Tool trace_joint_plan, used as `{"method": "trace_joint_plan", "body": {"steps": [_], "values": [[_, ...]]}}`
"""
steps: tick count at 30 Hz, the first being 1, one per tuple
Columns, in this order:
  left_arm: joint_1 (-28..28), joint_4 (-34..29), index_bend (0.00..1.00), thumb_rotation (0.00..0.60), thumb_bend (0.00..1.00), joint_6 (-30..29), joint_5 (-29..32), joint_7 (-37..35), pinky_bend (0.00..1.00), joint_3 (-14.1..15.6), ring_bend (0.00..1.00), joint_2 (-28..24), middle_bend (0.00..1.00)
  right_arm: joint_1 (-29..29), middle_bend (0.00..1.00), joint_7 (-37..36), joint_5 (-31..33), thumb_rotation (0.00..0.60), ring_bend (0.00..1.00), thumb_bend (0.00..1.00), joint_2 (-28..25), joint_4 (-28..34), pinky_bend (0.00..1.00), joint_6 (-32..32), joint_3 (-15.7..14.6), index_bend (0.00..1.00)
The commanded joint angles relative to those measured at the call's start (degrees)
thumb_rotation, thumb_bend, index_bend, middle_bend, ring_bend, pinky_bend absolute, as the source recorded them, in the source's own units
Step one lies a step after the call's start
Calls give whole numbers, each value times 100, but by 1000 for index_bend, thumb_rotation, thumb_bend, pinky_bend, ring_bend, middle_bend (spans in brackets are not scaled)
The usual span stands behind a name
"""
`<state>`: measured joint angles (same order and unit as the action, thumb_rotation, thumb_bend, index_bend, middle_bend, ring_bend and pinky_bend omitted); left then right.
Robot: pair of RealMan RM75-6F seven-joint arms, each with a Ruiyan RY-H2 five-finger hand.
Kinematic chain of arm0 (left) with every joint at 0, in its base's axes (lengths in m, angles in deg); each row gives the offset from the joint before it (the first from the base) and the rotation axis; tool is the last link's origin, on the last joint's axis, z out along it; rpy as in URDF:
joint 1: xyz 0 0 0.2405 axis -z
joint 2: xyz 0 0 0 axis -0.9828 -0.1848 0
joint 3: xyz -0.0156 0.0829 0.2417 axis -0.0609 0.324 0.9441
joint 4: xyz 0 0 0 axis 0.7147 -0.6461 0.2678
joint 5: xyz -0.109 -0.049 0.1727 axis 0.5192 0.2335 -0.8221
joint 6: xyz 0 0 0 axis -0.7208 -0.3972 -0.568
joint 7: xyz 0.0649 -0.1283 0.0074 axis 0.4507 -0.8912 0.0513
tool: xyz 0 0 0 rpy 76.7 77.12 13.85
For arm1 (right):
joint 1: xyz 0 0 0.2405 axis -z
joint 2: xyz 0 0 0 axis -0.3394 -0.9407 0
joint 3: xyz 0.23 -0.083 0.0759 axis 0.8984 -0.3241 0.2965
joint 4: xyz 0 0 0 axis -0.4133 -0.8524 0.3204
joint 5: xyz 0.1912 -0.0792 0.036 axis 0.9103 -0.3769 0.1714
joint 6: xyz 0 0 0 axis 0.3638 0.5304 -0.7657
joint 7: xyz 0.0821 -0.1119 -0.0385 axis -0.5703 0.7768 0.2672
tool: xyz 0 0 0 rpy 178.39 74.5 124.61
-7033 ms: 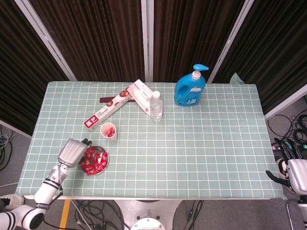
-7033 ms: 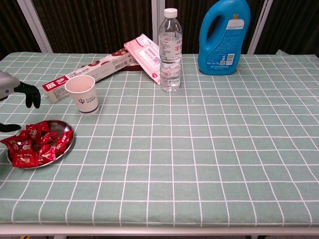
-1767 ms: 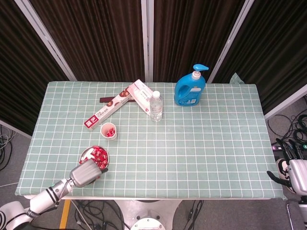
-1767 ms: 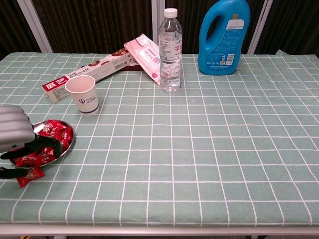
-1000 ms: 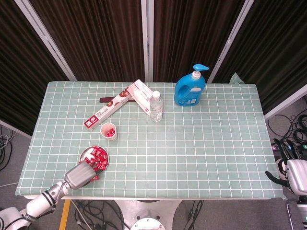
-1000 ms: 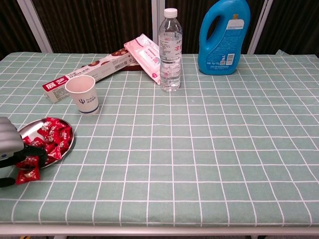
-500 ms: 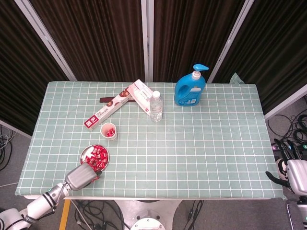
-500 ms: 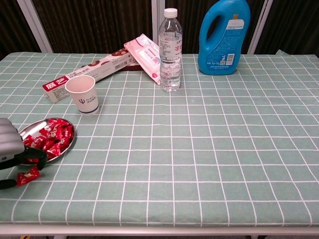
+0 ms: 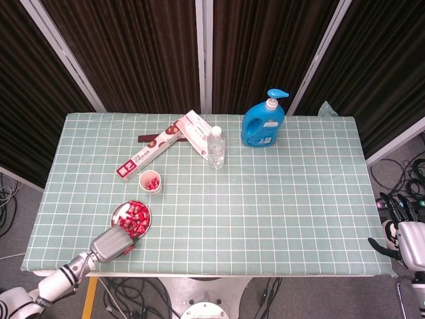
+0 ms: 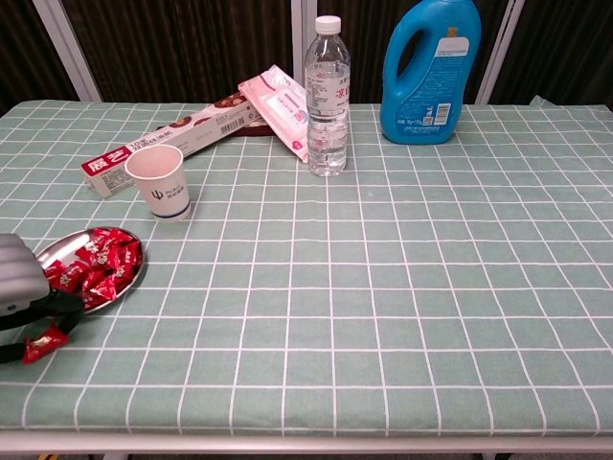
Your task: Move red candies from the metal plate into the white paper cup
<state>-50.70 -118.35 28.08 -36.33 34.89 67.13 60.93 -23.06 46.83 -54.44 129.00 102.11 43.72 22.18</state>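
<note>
Left hand [image 10: 21, 287] at the table's [image 9: 279, 199] near-left edge, pinching one candy [image 10: 40, 343] just off the plate [image 10: 57, 251]. More candies [image 10: 96, 264] on the plate. Cup [image 10: 159, 182] behind it, open cloth between. Right hand [image 9: 406, 240] beyond the right edge; open and empty.
</note>
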Motion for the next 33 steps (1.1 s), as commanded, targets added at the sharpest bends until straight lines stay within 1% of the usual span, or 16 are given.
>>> {"method": "trace_joint_plan", "body": {"steps": [1,5,9,13,16,18,19,22,23,26,29,33], "values": [[4,22,566,600,358,-7,-23,-94,1000,21,978,16,928,1,132,4,6,600,43,94,0,5,352,-3,-1,19],[18,33,590,600,413,9,-35,-203,1000,36,978,33,928,0,132,11,14,600,43,93,1,6,352,-7,2,19],[31,24,623,600,489,-4,-14,-396,1000,28,981,20,933,-3,132,2,17,600,43,92,-2,1,352,-11,5,19],[53,-160,627,600,507,-245,90,-704,1000,-155,981,-178,935,-6,132,-12,13,600,43,93,-4,-11,352,-14,5,19],[129,-385,622,600,506,-498,246,-822,1000,-495,981,-407,935,-15,132,-32,13,600,43,94,-5,-25,352,-23,10,19],[210,-505,614,600,504,-524,416,-838,1000,-736,981,-486,937,-20,132,-45,20,600,43,93,-2,-38,352,-31,15,19],[292,-576,609,600,504,-447,594,-900,1000,-913,981,-514,939,-24,132,-58,23,600,43,93,2,-50,352,-39,16,19],[531,-647,597,600,496,-174,1019,-1103,1000,-1317,981,-510,944,-39,132,-91,20,600,43,93,12,-76,353,-56,20,19],[642,-631,594,600,492,-21,1217,-1148,1000,-1482,982,-485,944,-45,132,-103,20,600,43,94,13,-88,353,-66,21,19],[925,-519,583,600,481,419,1710,-1086,1000,-1830,982,-368,945,-60,132,-126,36,600,43,94,12,-109,353,-92,29,19],[1171,-344,572,600,474,860,2143,-944,1000,-2040,982,-223,945,-66,132,-158,50,600,43,93,13,-132,353,-105,33,19],[1374,-105,556,600,452,1233,2536,-739,1000,-2150,982,-39,945,-53,132,-204,96,600,43,93,23,-180,353,-116,34,19]]}}
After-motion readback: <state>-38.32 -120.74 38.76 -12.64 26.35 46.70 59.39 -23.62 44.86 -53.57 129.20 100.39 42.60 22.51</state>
